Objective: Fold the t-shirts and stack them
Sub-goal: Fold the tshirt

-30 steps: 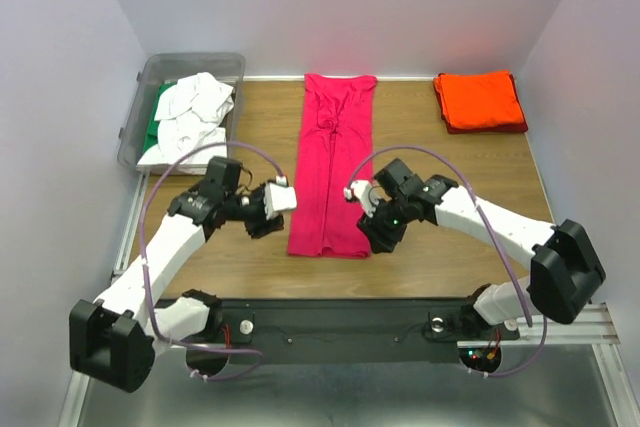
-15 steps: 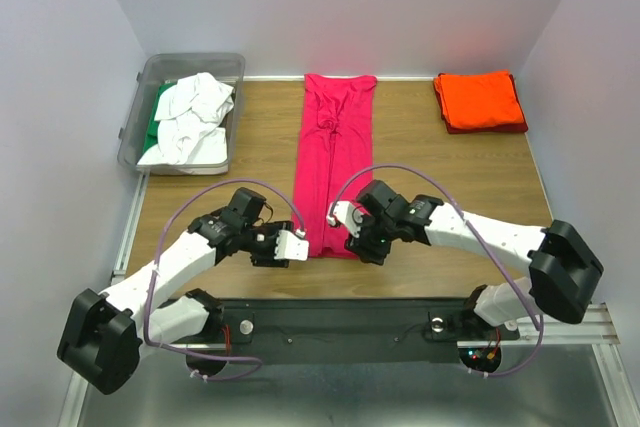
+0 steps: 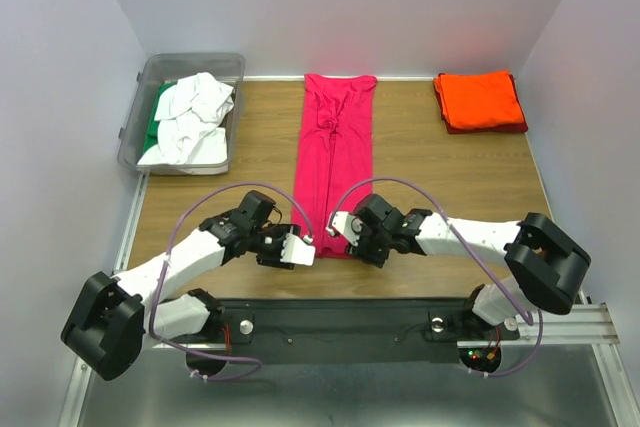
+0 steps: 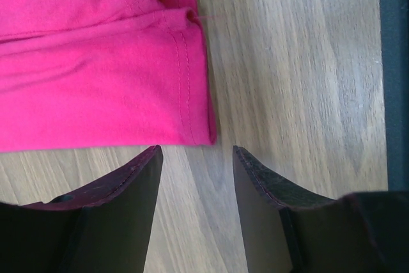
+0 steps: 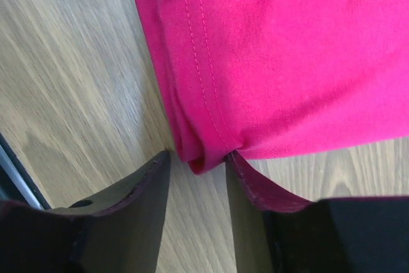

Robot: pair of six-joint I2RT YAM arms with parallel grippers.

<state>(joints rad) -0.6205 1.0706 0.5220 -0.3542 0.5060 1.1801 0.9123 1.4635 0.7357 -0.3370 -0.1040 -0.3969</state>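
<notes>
A magenta-pink t-shirt [image 3: 333, 157] lies folded into a long narrow strip down the middle of the table. My left gripper [image 3: 308, 247] is open at its near left corner. In the left wrist view the jaws [image 4: 197, 151] have bare wood between them, with the shirt's hemmed corner [image 4: 128, 75] just ahead. My right gripper [image 3: 338, 232] is open at the near right corner. In the right wrist view the jaws [image 5: 198, 158] straddle the folded hem corner [image 5: 255, 62], and one finger [image 5: 255, 183] touches the cloth. An orange-red t-shirt [image 3: 480, 100] lies folded at the back right.
A clear grey plastic bin [image 3: 137, 112] stands at the back left and holds crumpled white [image 3: 195, 107] and green [image 3: 158, 112] shirts. White walls close in three sides. The black base rail [image 3: 340, 317] runs along the near edge, just behind both grippers.
Both grippers have come down and inward from beside the magenta shirt to its near end. They now sit at its two near corners.
</notes>
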